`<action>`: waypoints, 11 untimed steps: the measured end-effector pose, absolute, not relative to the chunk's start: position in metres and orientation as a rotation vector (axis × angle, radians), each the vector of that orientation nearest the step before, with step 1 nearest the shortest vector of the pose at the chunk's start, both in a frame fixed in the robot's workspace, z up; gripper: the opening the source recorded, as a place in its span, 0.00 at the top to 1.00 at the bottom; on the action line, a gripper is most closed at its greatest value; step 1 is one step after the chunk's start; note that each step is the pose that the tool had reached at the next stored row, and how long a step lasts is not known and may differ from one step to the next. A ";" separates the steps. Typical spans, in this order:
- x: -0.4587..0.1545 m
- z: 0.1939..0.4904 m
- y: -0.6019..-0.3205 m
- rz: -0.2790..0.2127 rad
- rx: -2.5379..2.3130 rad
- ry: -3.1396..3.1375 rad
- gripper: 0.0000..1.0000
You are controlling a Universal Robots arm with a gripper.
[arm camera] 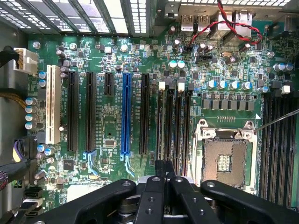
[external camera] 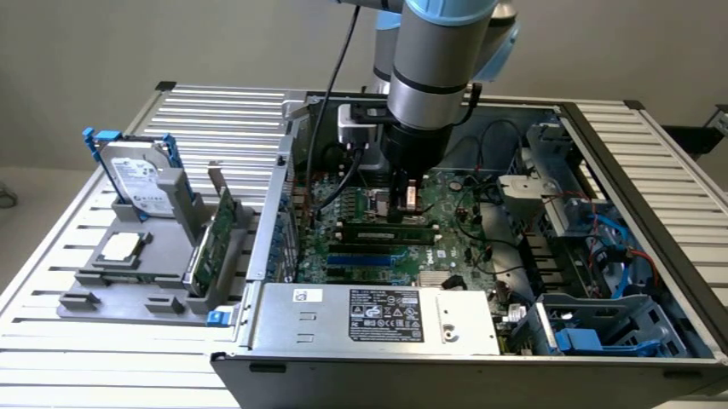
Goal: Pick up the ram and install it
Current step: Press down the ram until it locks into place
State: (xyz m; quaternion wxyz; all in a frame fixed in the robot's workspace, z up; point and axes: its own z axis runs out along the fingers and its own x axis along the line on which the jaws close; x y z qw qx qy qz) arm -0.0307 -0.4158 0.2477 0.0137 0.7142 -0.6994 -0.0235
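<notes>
The ram (external camera: 393, 228) is a long dark green stick lying along the memory slots on the motherboard (external camera: 455, 247), inside the open computer case. My gripper (external camera: 407, 207) points straight down above the stick, and its fingers are shut on nothing. In the wrist view the black fingers (arm camera: 154, 186) are pressed together, directly over the row of black memory slots (arm camera: 180, 121) with white latches. From that view the stick is edge-on and hard to tell from the slots.
A grey fixture (external camera: 114, 285) at the exterior view's left holds a hard drive (external camera: 142, 183) and a green expansion card (external camera: 210, 243). The power supply (external camera: 376, 315) spans the case front. The CPU socket (arm camera: 224, 158), expansion slots (arm camera: 125, 112) and red-black cable (arm camera: 233, 23) surround the memory slots.
</notes>
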 end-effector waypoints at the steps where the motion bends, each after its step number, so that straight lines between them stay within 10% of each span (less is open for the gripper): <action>1: -0.031 0.247 -0.416 -0.074 2.224 -2.178 0.89; 11: -0.046 0.243 -0.415 -0.073 2.224 -2.178 0.89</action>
